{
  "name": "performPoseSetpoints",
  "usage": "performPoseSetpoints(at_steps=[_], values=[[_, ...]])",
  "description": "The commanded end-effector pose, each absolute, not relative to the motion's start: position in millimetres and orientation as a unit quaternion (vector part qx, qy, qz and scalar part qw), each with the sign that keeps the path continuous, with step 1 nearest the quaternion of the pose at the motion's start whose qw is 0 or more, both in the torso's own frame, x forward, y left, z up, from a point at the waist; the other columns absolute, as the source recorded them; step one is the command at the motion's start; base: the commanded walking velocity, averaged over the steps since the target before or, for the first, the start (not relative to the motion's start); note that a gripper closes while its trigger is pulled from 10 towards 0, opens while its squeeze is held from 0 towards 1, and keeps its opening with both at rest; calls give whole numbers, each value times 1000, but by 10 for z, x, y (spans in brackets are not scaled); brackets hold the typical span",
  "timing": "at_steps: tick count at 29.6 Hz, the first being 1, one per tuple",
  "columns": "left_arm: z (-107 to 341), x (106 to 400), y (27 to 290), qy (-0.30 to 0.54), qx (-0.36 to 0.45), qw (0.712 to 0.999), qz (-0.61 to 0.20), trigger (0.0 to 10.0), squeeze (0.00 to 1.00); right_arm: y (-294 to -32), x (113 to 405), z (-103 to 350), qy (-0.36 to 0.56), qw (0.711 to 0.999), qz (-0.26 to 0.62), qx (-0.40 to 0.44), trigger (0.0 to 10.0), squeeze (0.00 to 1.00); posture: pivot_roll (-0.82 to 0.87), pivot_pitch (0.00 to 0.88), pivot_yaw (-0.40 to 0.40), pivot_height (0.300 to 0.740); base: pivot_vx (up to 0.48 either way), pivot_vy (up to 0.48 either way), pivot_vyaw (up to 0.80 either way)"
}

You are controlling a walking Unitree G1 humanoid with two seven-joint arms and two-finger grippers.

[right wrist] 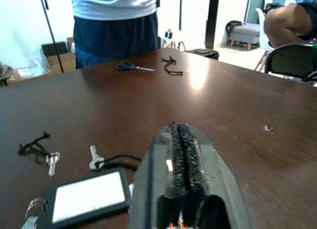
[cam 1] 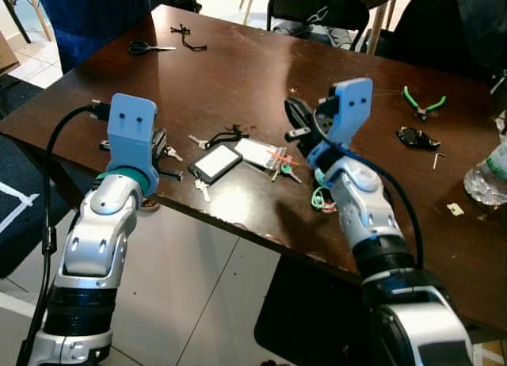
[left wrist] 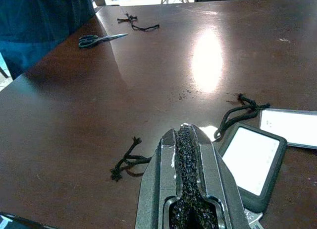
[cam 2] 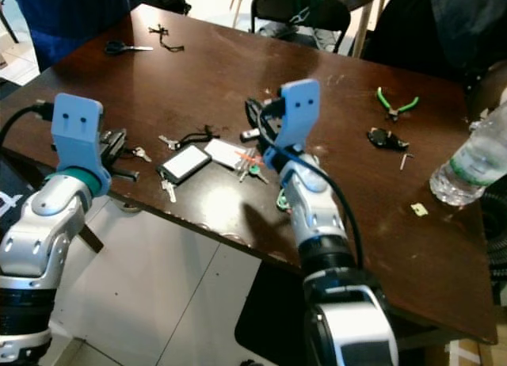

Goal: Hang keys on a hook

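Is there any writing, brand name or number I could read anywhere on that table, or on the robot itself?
None can be read.
White card: faint marks, too small and blurred to read.
Dark-framed card holder: blank white face.
Water bottle: label too blurred to read.
Left pincer and right pincer: no lettering visible.

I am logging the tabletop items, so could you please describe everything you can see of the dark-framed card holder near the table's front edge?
The card holder is a flat rectangle with a dark, rubbery-looking frame and rounded corners around a pale, blank face. It lies flat and face up on the brown table, turned at an angle, between the two grippers. A white card lies beside it, and a black cord curls past its far corner.
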State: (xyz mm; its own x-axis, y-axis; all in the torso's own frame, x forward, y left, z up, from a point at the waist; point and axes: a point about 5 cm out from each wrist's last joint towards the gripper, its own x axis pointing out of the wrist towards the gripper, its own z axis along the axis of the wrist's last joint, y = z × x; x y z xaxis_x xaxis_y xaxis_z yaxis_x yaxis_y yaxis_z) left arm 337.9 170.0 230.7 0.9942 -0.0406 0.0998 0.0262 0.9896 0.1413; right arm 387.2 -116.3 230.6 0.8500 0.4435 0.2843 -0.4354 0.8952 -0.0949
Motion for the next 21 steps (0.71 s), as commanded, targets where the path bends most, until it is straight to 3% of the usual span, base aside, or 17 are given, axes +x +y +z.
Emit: performPoseSetpoints(at_steps=[1,2,8,14,15,17,18,21], values=[[2281,3367,1687,-45,75,996,-21,10000,0,-1175,3899,2035,-83,968,231,-57,10000,565,-16,70,77,740,0,0,0],[2263,3365,1681,-43,76,996,-22,10000,0,-1211,3949,1853,-26,972,219,-82,10000,1000,-11,79,69,740,0,0,0],[2237,3353,1677,-38,75,996,-18,10000,0,-1234,3990,1707,30,974,203,-94,10000,1000,8,91,56,740,0,0,0],[2200,3298,1744,-29,75,997,0,10000,0,-965,4008,1697,56,967,227,-104,10000,1000,42,122,28,740,0,0,0],[2199,3288,1759,-27,74,997,4,10000,0,-945,4012,1709,54,967,223,-109,10000,663,47,125,24,740,0,0,0],[2199,3288,1759,-27,74,997,4,10000,0,-945,4012,1709,54,967,223,-109,10000,663,47,125,24,740,0,0,0],[2196,3279,1769,-26,74,997,6,10000,0,-932,4016,1719,53,968,220,-112,10000,0,49,130,21,740,0,0,0],[2196,3265,1777,-25,74,997,9,10000,0,-927,4029,1751,49,971,208,-107,10000,0,53,134,19,740,0,0,0]])
